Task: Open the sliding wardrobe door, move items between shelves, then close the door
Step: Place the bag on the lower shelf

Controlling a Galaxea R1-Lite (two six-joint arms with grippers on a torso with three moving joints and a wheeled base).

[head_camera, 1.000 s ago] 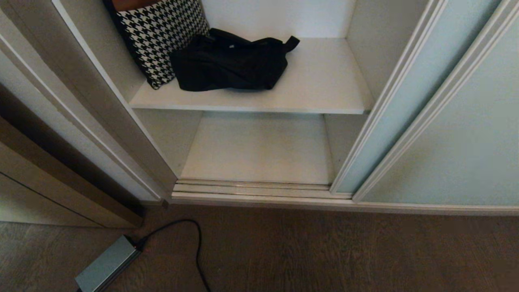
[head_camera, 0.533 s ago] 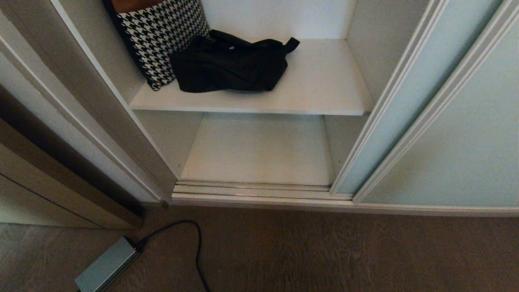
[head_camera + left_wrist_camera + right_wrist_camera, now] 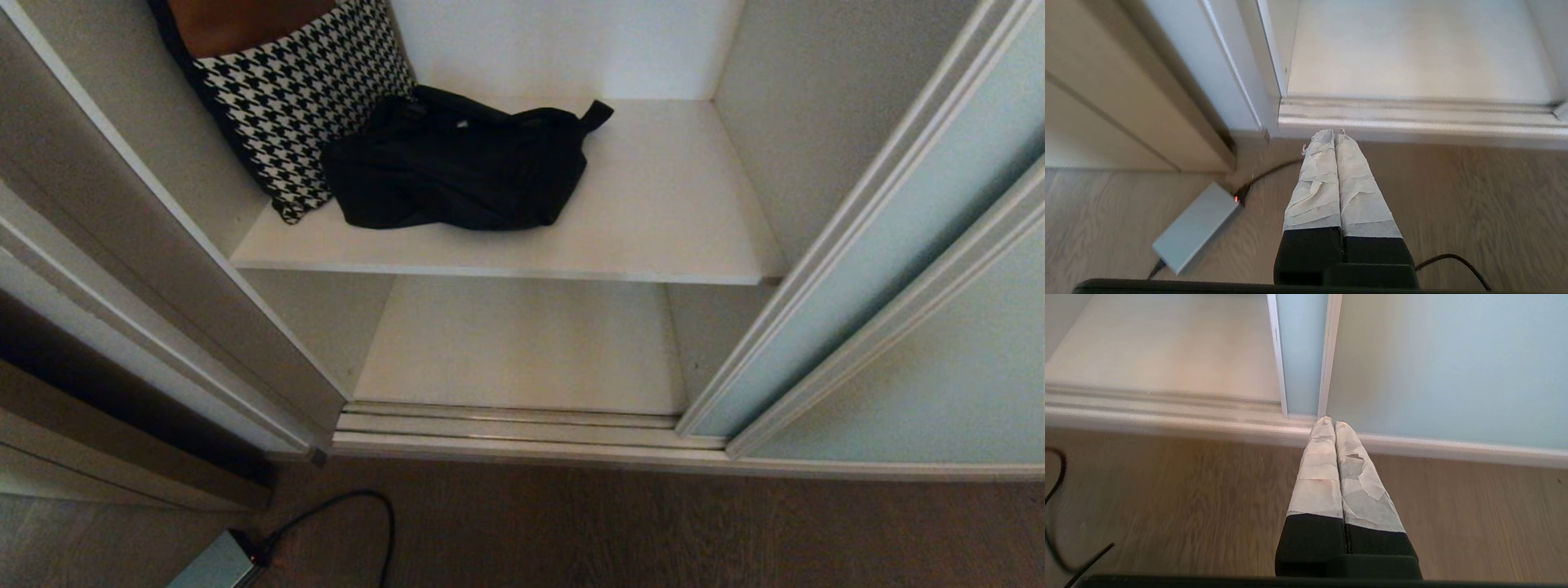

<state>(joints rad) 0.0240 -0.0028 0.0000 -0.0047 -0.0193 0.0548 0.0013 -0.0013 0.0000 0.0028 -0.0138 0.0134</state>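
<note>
Plainly soft and light, black bag (image 3: pixel 453 171) slumped at upper shelf (image 3: pixel 653 245) left rear corner beside checked cushion (image 3: pixel 302 106); best pinched at strap (image 3: pixel 594 114); both pincers (image 3: pixel 1334 136) (image 3: pixel 1331 424) pressed together, empty, low above floor (image 3: pixel 653 531).

the houndstooth cushion (image 3: pixel 298 98) runs out past the head view's top edge, and its lower right corner is hidden behind the black bag (image 3: pixel 453 167). the small white label (image 3: pixel 462 124) on the bag is too small to read. the grey power brick (image 3: pixel 214 565) on the floor is cut off by the bottom edge. neither pincer shows in the head view.
</note>
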